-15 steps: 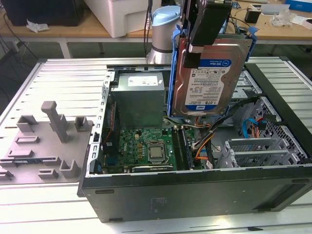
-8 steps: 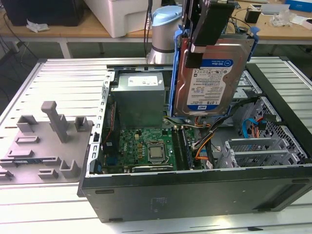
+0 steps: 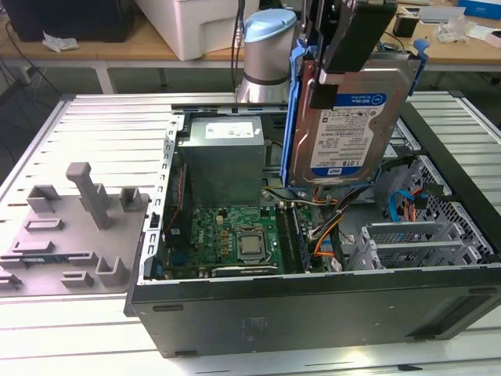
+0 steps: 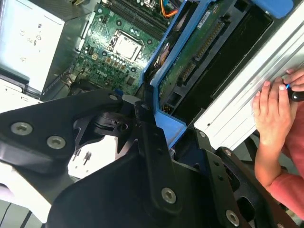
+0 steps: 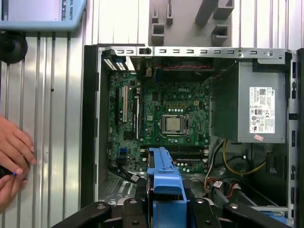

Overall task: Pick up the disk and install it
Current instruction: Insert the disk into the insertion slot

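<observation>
Grooved metal table point(image 3: 102, 125) carries the open computer case point(image 3: 313, 313); above it the gripper point(image 3: 322, 88), fingers point(image 3: 343, 45) clamped on the disk point(image 3: 356, 129), could snag loose cables point(image 3: 326, 235) if lowered tilted

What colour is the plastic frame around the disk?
Blue. The frame on the disk shows best in the exterior view.

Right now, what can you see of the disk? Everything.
The disk is a silver metal hard drive with a white-and-blue label facing the exterior view, framed by a blue plastic carrier bracket. It stands on edge, slightly tilted, held above the open computer case, not yet installed. The black claw is shut on its upper end.
</observation>
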